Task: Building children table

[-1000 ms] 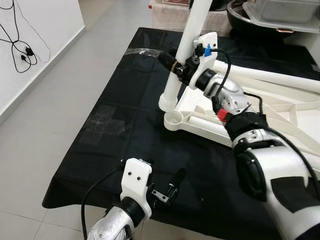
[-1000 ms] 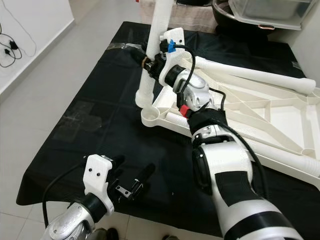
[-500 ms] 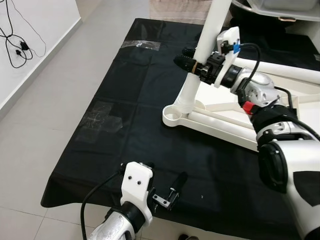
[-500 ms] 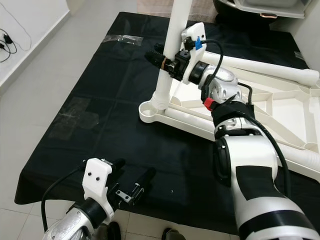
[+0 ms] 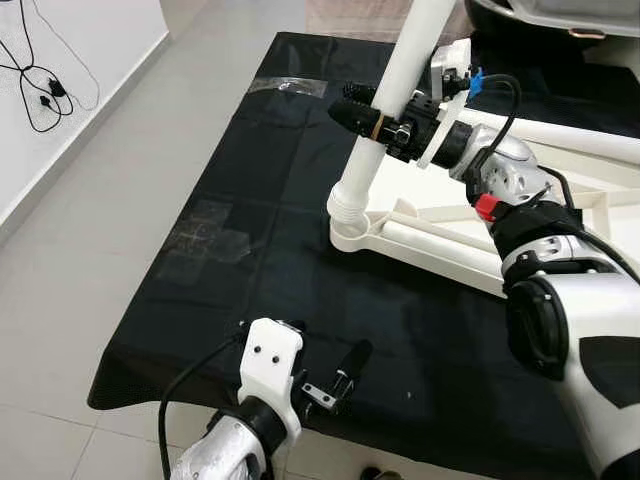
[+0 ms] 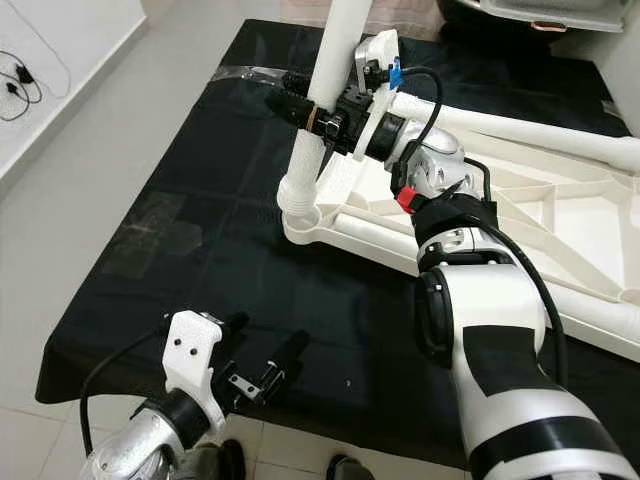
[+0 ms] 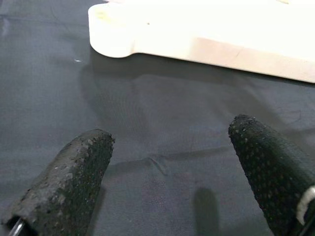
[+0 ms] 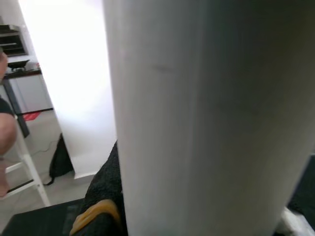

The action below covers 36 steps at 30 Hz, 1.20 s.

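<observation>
– Upper centre of frame: right gripper (image 5: 372,121) clamped on table leg (image 5: 385,128), foot at corner socket (image 5: 352,228) of tabletop (image 5: 560,215). Left gripper (image 5: 335,375)?
– Fingers apart, idle, lower frame. Leg prob. light, stiff, slick plastic; grip mid-shaft.

A black cloth (image 5: 250,190) covers the work table on a floor of pale grey tiles (image 5: 90,230). Beside the cloth's far-left side runs a white wall (image 5: 70,80), with black cables (image 5: 40,90) hanging against it.

Bright even daylight, sharp head views, overexposed white glare in both wrist views, blur in the right one.
</observation>
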{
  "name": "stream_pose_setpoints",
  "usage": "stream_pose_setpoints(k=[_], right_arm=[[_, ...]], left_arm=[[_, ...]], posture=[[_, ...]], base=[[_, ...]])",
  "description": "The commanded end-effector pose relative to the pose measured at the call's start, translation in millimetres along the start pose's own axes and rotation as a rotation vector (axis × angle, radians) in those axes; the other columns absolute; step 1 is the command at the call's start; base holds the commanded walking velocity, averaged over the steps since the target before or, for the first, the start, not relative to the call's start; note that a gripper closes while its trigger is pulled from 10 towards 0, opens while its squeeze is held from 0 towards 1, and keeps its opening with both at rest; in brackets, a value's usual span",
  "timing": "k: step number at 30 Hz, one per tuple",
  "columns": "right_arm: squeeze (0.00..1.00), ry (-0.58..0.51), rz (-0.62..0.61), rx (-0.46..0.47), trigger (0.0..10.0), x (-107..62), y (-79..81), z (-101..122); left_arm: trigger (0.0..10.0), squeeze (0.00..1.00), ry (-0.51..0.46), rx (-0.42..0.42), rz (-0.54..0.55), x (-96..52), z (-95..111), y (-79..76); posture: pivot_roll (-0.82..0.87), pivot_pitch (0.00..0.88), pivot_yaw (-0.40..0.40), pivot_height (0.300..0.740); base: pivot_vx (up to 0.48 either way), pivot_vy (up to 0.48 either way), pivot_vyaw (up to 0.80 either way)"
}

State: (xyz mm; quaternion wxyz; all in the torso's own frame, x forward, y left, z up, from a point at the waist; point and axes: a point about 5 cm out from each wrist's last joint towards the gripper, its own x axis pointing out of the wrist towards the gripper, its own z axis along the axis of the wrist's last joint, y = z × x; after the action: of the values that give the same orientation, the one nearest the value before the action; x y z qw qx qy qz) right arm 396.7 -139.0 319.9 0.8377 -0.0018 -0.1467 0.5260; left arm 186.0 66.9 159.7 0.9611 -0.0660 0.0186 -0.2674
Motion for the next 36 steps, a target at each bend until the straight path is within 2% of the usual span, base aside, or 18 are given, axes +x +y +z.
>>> stream_pose_setpoints(k=[1, 12, 23, 36], right_arm=[[0.0, 0.008, 0.029, -0.01, 0.0, 2.4, 2.7, -1], [0.0, 0.064, 0.023, -0.032, 0.0, -0.6, 2.1, -8], [0.0, 0.12, 0.056, -0.022, 0.0, -5.5, 6.6, -25], [0.0, 0.151, 0.021, -0.083, 0.0, -5.8, 3.9, -23]], left_arm=[[10.0, 0.0, 0.04, -0.006, -0.006, -1.5, -7, 0.9], [10.0, 0.0, 0.04, 0.0, -0.012, -0.6, -7, 1.6], [10.0, 0.0, 0.038, 0.002, -0.016, -0.6, -6, 1.9], [10.0, 0.0, 0.04, 0.007, -0.019, -0.7, -6, 2.2]], posture=[[0.12, 0.238, -0.024, 0.74], [0.12, 0.242, -0.023, 0.74], [0.13, 0.246, -0.02, 0.74], [0.12, 0.246, -0.018, 0.74]], base=[[0.0, 0.0, 0.0], [0.0, 0.0, 0.0], [0.0, 0.0, 0.0], [0.0, 0.0, 0.0]])
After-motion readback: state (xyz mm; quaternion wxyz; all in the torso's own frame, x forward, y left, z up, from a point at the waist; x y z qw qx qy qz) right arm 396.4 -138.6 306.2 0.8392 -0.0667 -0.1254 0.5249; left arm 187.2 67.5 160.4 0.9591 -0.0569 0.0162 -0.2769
